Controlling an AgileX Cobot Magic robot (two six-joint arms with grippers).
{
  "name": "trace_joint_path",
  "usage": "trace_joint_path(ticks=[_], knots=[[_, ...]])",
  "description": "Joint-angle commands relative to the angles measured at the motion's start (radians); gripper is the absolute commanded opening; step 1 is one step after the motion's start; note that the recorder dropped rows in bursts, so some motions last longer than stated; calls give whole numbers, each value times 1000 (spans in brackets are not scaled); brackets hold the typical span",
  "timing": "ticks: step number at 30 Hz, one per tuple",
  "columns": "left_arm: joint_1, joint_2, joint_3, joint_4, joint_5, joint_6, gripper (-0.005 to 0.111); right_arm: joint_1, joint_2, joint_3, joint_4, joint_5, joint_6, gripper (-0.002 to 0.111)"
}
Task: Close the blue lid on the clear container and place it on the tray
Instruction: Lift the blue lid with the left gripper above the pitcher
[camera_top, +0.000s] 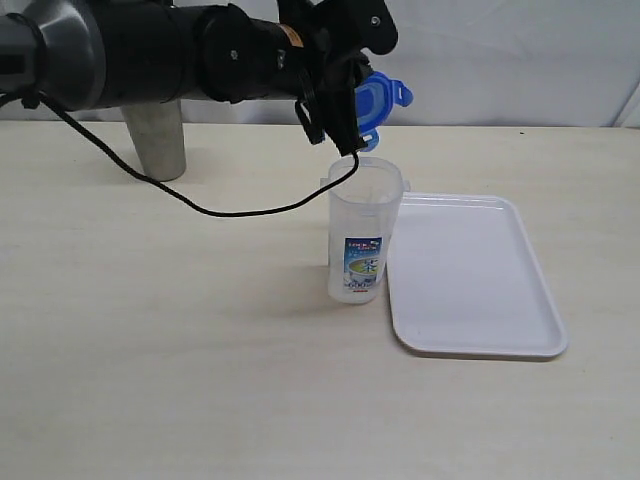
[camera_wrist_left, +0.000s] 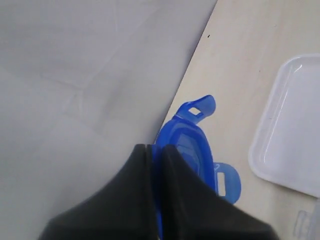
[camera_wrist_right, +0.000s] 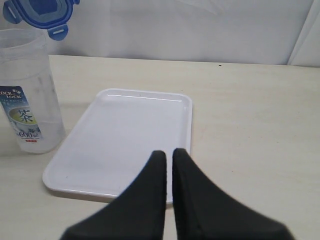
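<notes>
The blue lid (camera_top: 378, 103) hangs in the air just above the open mouth of the clear container (camera_top: 362, 232), held on edge by my left gripper (camera_top: 345, 112), which is shut on it. In the left wrist view the lid (camera_wrist_left: 192, 142) sticks out between the black fingers (camera_wrist_left: 172, 190). The container stands upright on the table, touching the left edge of the white tray (camera_top: 470, 275). In the right wrist view my right gripper (camera_wrist_right: 168, 156) is shut on nothing over the tray's near rim (camera_wrist_right: 120, 190), with the container (camera_wrist_right: 27, 95) and the lid (camera_wrist_right: 42, 12) at the left side.
A grey steel cup (camera_top: 160, 135) stands at the back left, under the left arm. A black cable (camera_top: 200, 205) droops from the arm to the tips of my left gripper. A white backdrop runs behind the table.
</notes>
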Motion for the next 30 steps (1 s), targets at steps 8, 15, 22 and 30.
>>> trace_joint_path(ticks=[8,15,22,30], knots=[[-4,-71,2,61,7,7,0,-3,-5,1,-10,-1,3,5],[-4,-80,2,64,33,7,0,-3,-5,1,-10,-1,3,5],[-4,-80,2,103,-7,5,0,-3,-5,1,-10,-1,3,5],[3,-80,7,203,-24,-6,0,-3,-5,1,-10,-1,3,5]])
